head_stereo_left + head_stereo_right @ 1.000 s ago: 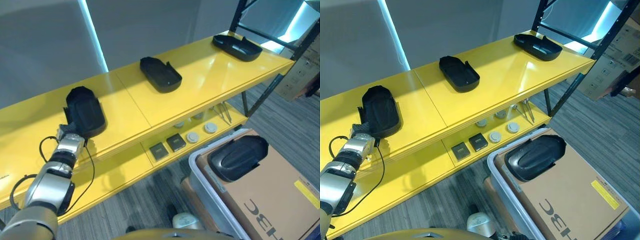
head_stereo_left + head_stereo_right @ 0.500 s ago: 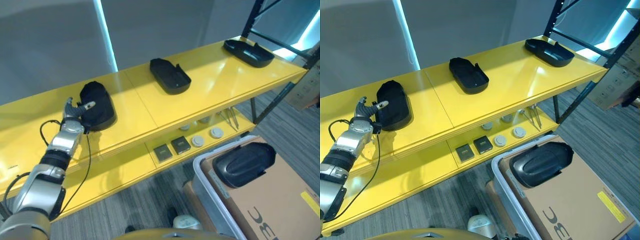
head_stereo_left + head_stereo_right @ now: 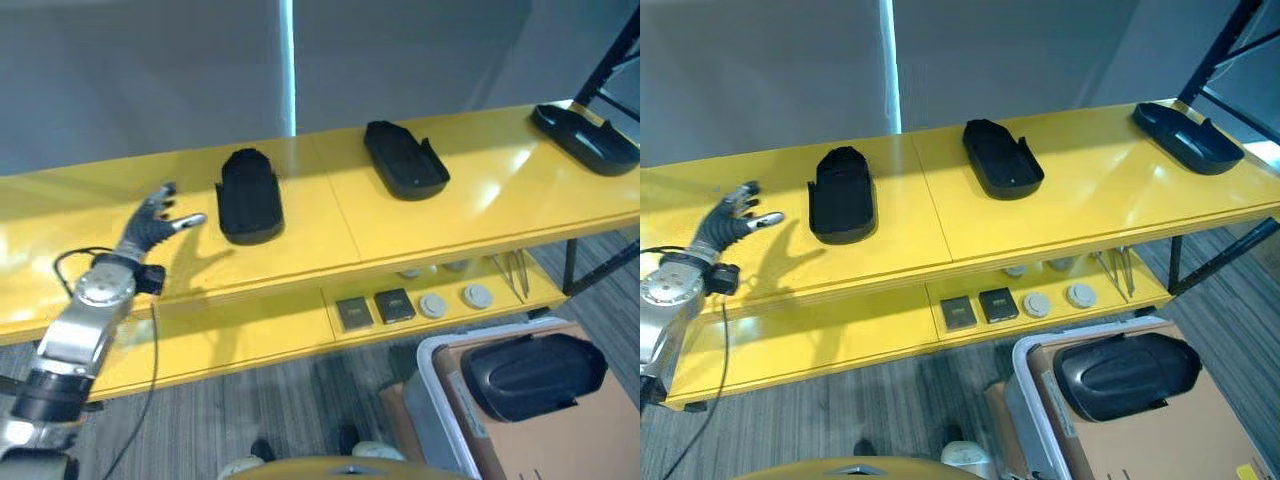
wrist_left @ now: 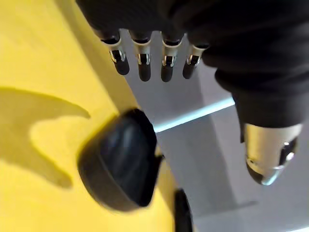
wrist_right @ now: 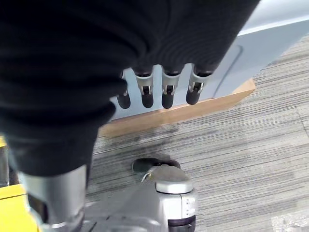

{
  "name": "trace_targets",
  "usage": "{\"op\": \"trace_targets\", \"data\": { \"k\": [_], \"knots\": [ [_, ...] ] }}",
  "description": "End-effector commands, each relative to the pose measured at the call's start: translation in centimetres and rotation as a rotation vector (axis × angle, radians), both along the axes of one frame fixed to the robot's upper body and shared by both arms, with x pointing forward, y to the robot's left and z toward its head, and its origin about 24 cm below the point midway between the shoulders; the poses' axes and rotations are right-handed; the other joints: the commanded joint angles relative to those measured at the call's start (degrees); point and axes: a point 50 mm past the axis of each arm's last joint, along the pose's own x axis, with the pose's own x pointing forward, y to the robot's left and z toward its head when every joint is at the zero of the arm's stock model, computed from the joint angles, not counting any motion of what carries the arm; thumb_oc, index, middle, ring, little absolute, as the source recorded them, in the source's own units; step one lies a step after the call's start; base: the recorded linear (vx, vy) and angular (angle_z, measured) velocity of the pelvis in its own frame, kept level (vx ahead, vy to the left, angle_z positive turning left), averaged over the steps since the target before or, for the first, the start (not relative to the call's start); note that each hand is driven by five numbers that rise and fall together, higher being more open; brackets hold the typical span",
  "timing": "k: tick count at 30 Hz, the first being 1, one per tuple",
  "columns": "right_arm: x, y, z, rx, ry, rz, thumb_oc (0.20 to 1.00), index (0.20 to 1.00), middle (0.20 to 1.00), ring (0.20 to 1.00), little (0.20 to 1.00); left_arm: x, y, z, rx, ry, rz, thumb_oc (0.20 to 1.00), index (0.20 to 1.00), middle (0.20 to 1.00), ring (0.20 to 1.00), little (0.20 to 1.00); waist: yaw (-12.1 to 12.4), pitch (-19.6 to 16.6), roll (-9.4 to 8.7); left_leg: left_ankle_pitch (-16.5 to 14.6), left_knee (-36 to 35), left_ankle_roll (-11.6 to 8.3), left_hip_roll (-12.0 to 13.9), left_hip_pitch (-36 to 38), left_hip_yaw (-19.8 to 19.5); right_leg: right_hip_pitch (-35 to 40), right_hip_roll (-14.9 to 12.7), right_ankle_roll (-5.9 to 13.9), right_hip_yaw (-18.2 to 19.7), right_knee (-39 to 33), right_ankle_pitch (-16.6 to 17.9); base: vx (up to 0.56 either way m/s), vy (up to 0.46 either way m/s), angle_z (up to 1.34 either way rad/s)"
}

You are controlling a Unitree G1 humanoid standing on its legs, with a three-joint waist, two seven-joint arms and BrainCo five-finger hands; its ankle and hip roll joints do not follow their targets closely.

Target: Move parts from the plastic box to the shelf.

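Observation:
Three black moulded parts lie on the yellow shelf's [image 3: 300, 250] top board: the nearest part [image 3: 250, 195] at the left, a second [image 3: 405, 158] in the middle, a third [image 3: 585, 125] at the far right. My left hand [image 3: 150, 222] hovers open over the board, a short way left of the nearest part and clear of it; its wrist view shows straight fingers [image 4: 140, 60] above that part [image 4: 120, 166]. Another black part [image 3: 530, 375] rests on cardboard in the grey plastic box [image 3: 430, 400] at lower right. My right hand [image 5: 166, 89] hangs open over the carpet.
The lower shelf board carries two small dark squares [image 3: 353, 312], round grey discs [image 3: 433, 305] and thin metal tools [image 3: 510, 270]. A black rack post [image 3: 620, 45] rises at the right end. The plastic box's pale wall and a cardboard edge [image 5: 193, 111] lie past my right hand's fingers.
My left hand has let go of the nearest part, opened and drawn back to the left. The part stays on the top board. The camera has swung, shifting the whole scene.

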Motion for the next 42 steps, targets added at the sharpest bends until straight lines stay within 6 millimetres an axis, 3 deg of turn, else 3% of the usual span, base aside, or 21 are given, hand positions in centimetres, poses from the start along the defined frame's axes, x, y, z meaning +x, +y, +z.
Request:
{"op": "trace_targets", "data": {
  "k": [1,2,3,4,8,11,18,26,38,42],
  "knots": [
    [-0.9,0.1,-0.2,-0.022,0.019,0.003,1.000,1.000,1.000,1.000,1.000,0.4,-2.2,0.8,-0.136,-0.068,-0.174,1.000,1.000,1.000,1.000,1.000,-1.4,-0.8,-0.05,-0.6,0.6,-1.14,3.2,-0.4,-4.5,-1.3,-1.7,4.23,0.4,1.4,0.8,0.00,0.000,0.00],
    [-0.9,0.2,-0.2,-0.022,0.019,0.006,1.000,1.000,1.000,1.000,1.000,0.1,-3.0,0.1,-0.168,-0.060,-0.206,0.865,0.865,0.865,0.865,0.865,-1.4,-0.7,-0.10,-0.7,0.6,-1.10,3.2,-0.5,-4.4,-1.3,-1.6,4.24,0.4,1.3,0.8,0.00,0.000,0.00],
    [-0.9,0.2,-0.2,-0.021,0.020,0.009,1.000,1.000,1.000,1.000,1.000,-0.2,-3.8,-0.5,-0.182,-0.057,-0.248,0.448,0.448,0.448,0.448,0.448,-1.4,-0.8,-0.18,-0.8,0.5,-1.05,3.2,-0.5,-4.4,-1.4,-1.6,4.25,0.6,1.3,0.9,0.00,0.000,0.00],
    [-0.7,0.3,-0.2,-0.020,0.018,0.012,1.000,1.000,1.000,1.000,1.000,-0.4,-4.7,-0.8,-0.203,-0.064,-0.279,0.200,0.200,0.200,0.200,0.200,-1.5,-0.7,-0.28,-0.8,0.4,-0.97,3.1,-0.5,-4.4,-1.5,-1.6,4.29,0.7,1.3,0.9,0.00,0.000,0.00],
    [-0.4,0.6,-0.3,-0.016,0.017,0.021,1.000,1.000,1.000,1.000,1.000,-0.8,-6.9,-1.7,-0.224,-0.052,-0.354,0.200,0.200,0.200,0.200,0.200,-2.0,-0.6,-0.46,-0.8,0.3,-0.82,3.2,-0.5,-3.9,-1.8,-1.5,4.39,1.2,1.2,1.1,0.00,0.000,0.00],
    [-0.4,0.6,-0.3,-0.014,0.021,0.023,1.000,1.000,1.000,1.000,1.000,-0.7,-7.1,-2.5,-0.159,-0.032,-0.290,0.200,0.200,0.200,0.200,0.200,-2.5,-0.5,-0.49,-0.8,0.3,-0.81,3.2,-0.3,-3.5,-2.0,-1.4,4.50,1.5,1.3,1.2,0.00,0.000,0.00],
    [-1.4,0.6,-0.4,-0.017,0.042,0.040,1.000,1.000,1.000,1.000,1.000,0.5,-4.9,-4.8,-0.148,0.033,-0.086,0.200,0.200,0.200,0.200,0.200,-3.5,-0.6,-0.75,-0.8,0.5,-0.79,3.4,-0.2,-2.6,-2.4,-1.5,4.54,2.0,1.4,1.4,0.00,0.000,0.00],
    [-0.9,0.5,-0.2,-0.015,0.037,0.089,1.000,1.000,1.000,1.000,1.000,2.4,-3.6,-6.1,-0.138,0.031,0.114,0.200,0.200,0.200,0.200,0.200,-5.0,-0.3,-0.99,-0.9,0.6,-0.83,3.7,0.1,-1.6,-2.9,-1.4,4.44,2.7,1.9,1.4,0.01,-0.003,-0.06],
    [-0.3,0.5,-0.1,-0.016,0.052,0.159,1.000,1.000,1.000,1.000,1.000,4.7,-3.6,-5.8,-0.162,0.019,0.192,0.200,0.200,0.200,0.200,0.200,-7.0,0.1,-1.32,-1.1,0.9,-0.87,4.2,1.1,-0.4,-2.4,-1.2,4.36,3.6,2.4,1.0,0.02,-0.004,-0.07],
    [-0.5,0.5,-0.1,-0.016,0.060,0.179,1.000,1.000,1.000,1.000,1.000,4.7,-2.8,-8.1,-0.160,0.120,0.285,0.200,0.200,0.200,0.200,0.200,-7.5,-0.2,-1.40,-1.2,1.1,-0.93,4.4,1.4,-0.1,-2.2,-1.1,4.34,3.9,2.7,0.7,0.02,-0.003,0.00]
  ]
}}
